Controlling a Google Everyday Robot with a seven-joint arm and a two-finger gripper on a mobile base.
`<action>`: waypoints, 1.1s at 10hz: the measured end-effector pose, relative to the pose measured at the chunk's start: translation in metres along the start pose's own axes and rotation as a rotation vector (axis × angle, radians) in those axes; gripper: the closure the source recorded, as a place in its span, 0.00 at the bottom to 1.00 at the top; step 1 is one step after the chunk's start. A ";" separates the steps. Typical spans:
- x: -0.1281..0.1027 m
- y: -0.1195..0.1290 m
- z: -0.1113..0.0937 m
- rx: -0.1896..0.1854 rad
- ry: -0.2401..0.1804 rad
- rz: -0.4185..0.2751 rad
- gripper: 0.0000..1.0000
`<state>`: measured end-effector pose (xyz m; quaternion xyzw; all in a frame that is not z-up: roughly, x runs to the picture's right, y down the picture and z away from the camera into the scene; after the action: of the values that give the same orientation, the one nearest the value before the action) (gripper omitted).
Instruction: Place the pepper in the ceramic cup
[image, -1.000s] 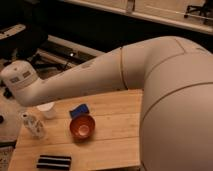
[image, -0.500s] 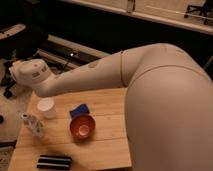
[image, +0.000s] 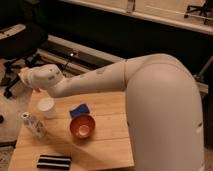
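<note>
The white ceramic cup (image: 46, 106) stands upright near the back left of the wooden table (image: 107, 145). My gripper (image: 27, 77) is at the end of the long white arm, above and just behind-left of the cup, off the table's far left corner. A small orange-red bit (image: 36, 90) shows under the wrist, just above the cup; it looks like the pepper, but most of it is hidden by the wrist.
An orange bowl (image: 82, 126) sits mid-table with a blue object (image: 78, 110) behind it. A whitish patterned bottle (image: 34, 125) stands at the left edge. A black striped object (image: 54, 161) lies at the front. A dark office chair (image: 20, 40) is beyond the table.
The wrist and gripper have moved right and slightly down, from beyond the table's left corner to just above the cup. The objects on the table have not moved.
</note>
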<state>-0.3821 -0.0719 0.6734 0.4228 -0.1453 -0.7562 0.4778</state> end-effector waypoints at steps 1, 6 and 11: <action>-0.005 0.002 0.000 0.005 0.001 -0.001 0.84; -0.036 0.010 0.003 0.035 0.019 0.018 0.84; -0.065 -0.002 0.029 0.059 0.020 0.008 0.84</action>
<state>-0.3937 -0.0213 0.7219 0.4438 -0.1642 -0.7454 0.4694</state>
